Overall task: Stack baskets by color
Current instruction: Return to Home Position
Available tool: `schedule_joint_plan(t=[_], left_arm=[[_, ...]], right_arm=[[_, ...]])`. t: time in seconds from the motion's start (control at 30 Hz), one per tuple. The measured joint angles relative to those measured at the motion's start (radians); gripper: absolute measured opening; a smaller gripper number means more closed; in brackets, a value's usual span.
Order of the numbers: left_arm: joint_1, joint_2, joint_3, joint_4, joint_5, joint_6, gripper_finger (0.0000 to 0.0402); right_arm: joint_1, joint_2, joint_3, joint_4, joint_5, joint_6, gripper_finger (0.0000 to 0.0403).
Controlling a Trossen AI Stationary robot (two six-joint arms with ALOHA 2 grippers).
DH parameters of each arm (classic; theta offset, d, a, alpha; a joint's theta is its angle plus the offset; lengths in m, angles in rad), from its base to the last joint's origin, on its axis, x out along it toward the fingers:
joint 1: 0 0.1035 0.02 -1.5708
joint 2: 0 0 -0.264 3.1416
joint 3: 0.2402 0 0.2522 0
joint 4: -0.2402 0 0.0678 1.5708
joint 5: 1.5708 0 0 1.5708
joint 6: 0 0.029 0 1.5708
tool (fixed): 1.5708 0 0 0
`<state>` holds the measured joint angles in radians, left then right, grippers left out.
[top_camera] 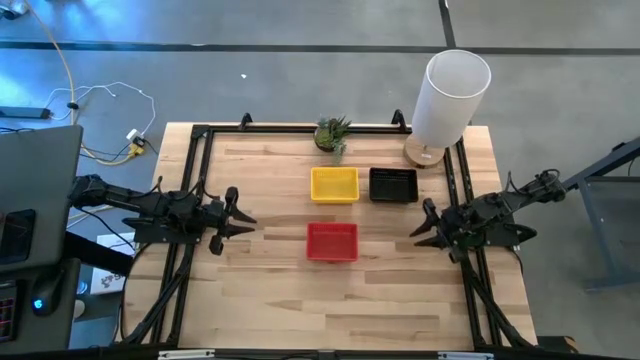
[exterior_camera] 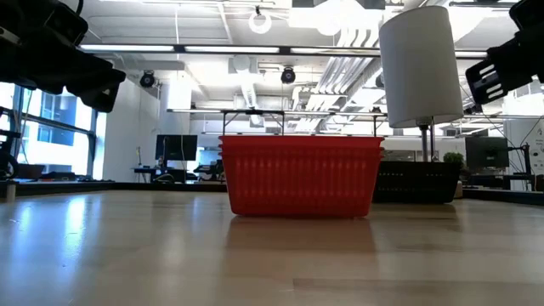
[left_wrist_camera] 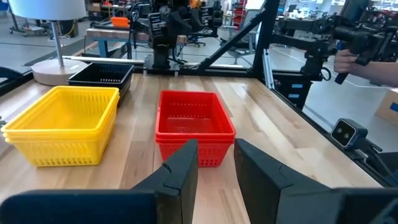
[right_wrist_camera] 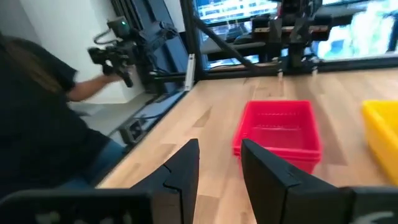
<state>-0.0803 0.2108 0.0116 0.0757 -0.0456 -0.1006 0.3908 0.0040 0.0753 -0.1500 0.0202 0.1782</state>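
Red plastic mesh basket stack point(top_camera: 332, 241) mid-desk, between left gripper point(top_camera: 240, 218) and right gripper point(top_camera: 420, 228) — touching neither; both slightly parted, holding nothing.

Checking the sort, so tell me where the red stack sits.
High view: the red stack sits mid-table, just below the yellow stack and apart from it, the black stack diagonally up-right.
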Motion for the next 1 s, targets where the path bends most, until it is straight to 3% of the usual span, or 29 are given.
schedule_joint_plan(t=[0.13, 0.3, 0.6, 1.0], left_arm=[[0.000, 0.000, 0.000, 0.000, 0.000, 0.000, 0.0092], [0.000, 0.000, 0.000, 0.000, 0.000, 0.000, 0.0092], [0.000, 0.000, 0.001, 0.000, 0.000, 0.000, 0.0092], [0.000, 0.000, 0.001, 0.000, 0.000, 0.000, 0.0092]], right_arm=[[0.000, 0.000, 0.000, -0.003, 0.056, -0.050, 0.0108], [0.000, 0.000, 0.000, -0.015, 0.029, -0.043, 0.0108], [0.000, 0.003, 0.000, -0.018, 0.164, 0.030, 0.0108], [0.000, 0.004, 0.000, -0.019, 0.164, 0.024, 0.0108]])
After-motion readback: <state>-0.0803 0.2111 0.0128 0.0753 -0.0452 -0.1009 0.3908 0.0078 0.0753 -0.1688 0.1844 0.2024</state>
